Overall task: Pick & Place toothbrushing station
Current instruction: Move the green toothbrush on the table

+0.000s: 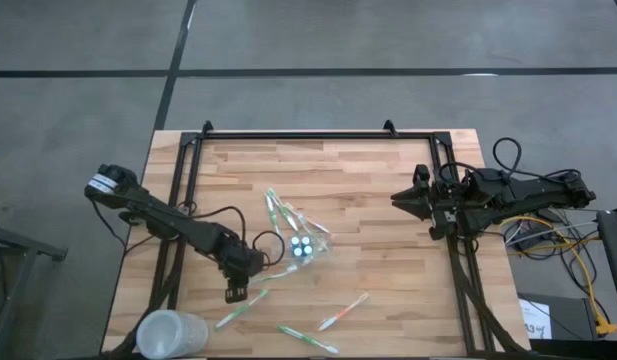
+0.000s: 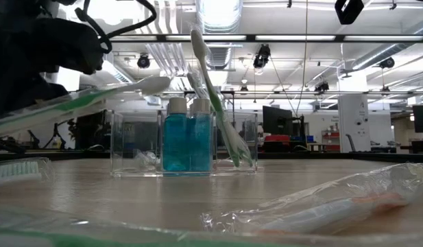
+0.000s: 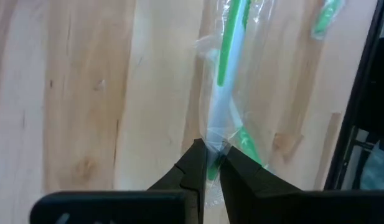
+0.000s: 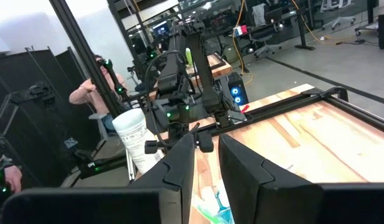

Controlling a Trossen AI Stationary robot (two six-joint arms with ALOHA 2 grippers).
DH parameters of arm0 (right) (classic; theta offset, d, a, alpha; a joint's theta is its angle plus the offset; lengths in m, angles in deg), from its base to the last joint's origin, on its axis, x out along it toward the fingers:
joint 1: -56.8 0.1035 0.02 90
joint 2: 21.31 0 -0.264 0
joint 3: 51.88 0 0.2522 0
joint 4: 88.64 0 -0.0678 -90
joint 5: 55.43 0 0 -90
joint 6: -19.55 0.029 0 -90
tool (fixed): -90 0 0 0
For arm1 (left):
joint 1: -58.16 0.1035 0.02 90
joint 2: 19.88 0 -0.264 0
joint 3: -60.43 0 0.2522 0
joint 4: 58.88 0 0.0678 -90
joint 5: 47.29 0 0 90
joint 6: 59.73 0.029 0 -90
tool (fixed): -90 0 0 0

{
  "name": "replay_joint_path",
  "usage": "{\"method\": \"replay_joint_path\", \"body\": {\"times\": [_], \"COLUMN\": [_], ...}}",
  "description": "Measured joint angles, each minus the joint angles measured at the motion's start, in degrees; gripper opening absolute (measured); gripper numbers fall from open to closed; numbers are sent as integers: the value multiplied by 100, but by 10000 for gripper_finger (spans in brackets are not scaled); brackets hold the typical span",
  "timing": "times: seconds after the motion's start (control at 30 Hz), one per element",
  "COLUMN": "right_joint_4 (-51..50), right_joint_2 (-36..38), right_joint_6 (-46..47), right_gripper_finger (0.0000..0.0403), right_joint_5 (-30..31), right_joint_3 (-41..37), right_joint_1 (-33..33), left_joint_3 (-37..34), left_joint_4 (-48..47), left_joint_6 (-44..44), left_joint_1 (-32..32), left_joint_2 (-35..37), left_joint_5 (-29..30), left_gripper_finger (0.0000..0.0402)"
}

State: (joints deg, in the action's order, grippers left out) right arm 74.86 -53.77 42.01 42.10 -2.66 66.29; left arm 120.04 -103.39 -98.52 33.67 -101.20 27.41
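The toothbrushing station is a clear holder standing on the wooden table. It holds blue tubes and green-and-white toothbrushes that lean in it. My left gripper is near the table's front left and is shut on a wrapped green-and-white toothbrush, which hangs slanted above the table. My right gripper waits level at the table's right side, away from the station. Its fingers stand a little apart with nothing between them. My left gripper pinches the wrapped toothbrush between its two fingertips, through the clear wrapper, partway along its length. The fingers slant down from above and lie across it. The toothbrush is clear of the table and tilted, its white end raised.
An orange wrapped toothbrush and a green one lie near the front edge. A frosted white cup stands at the front left corner. A black frame runs round the table. A person shows beyond the table.
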Motion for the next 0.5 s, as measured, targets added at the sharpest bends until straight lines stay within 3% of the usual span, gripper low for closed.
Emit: {"method": "replay_joint_path", "body": {"times": [0.27,0.5], "right_joint_4": [0,0], "right_joint_2": [0,0], "right_joint_6": [0,0], "right_gripper_finger": [75,79], "right_joint_5": [2,2], "right_joint_3": [0,0], "right_joint_1": [-1,-1], "left_joint_3": [-6,-20], "left_joint_4": [60,-17], "left_joint_6": [151,437], "left_joint_1": [4,4], "left_joint_2": [0,0], "left_joint_5": [857,605], "left_gripper_finger": [37,37]}}
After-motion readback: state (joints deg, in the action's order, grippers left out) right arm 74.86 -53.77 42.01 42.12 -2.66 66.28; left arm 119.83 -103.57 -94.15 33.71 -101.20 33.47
